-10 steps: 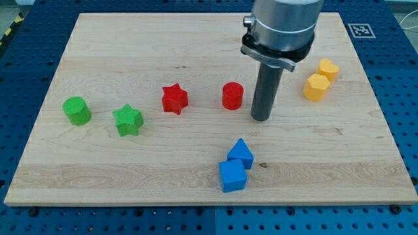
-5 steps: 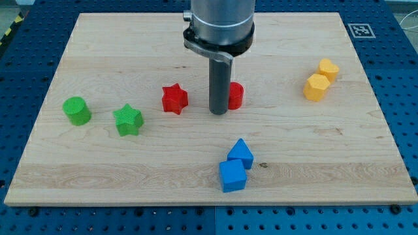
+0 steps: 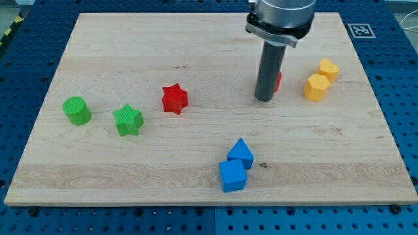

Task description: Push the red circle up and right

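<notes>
Red circle [image 3: 278, 81] sits upper-right of centre on the wooden surface [image 3: 130, 52], mostly hidden behind the rod; only a sliver shows at the rod's right edge. My tip [image 3: 264, 99] is planted touching or just beside the circle's lower-left side, i.e. the correct side for an up-and-right shove. No fingers on this rig, just the bare rod, so nothing spread or pinching.

Two yellow blocks [image 3: 316, 87] [image 3: 328, 68] lie near, to the view's right of the circle. Judgement: keep the push line through the circle's centre and aim more up than right, or it will likely clip the lower yellow block.

Well apart: red star [image 3: 174, 98], green star [image 3: 127, 120], green cylinder [image 3: 77, 109] at left; two blue blocks [image 3: 241, 153] [image 3: 232, 175] touching near the bottom.
</notes>
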You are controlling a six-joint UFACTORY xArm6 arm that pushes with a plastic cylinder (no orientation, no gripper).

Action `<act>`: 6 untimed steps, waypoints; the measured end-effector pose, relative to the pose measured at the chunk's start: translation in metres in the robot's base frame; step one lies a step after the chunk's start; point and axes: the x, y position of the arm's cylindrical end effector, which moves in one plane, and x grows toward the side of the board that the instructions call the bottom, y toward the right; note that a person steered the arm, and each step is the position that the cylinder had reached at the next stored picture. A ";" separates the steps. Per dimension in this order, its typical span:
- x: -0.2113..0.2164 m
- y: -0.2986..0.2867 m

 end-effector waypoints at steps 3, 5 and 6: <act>-0.008 0.010; -0.025 0.038; -0.026 0.059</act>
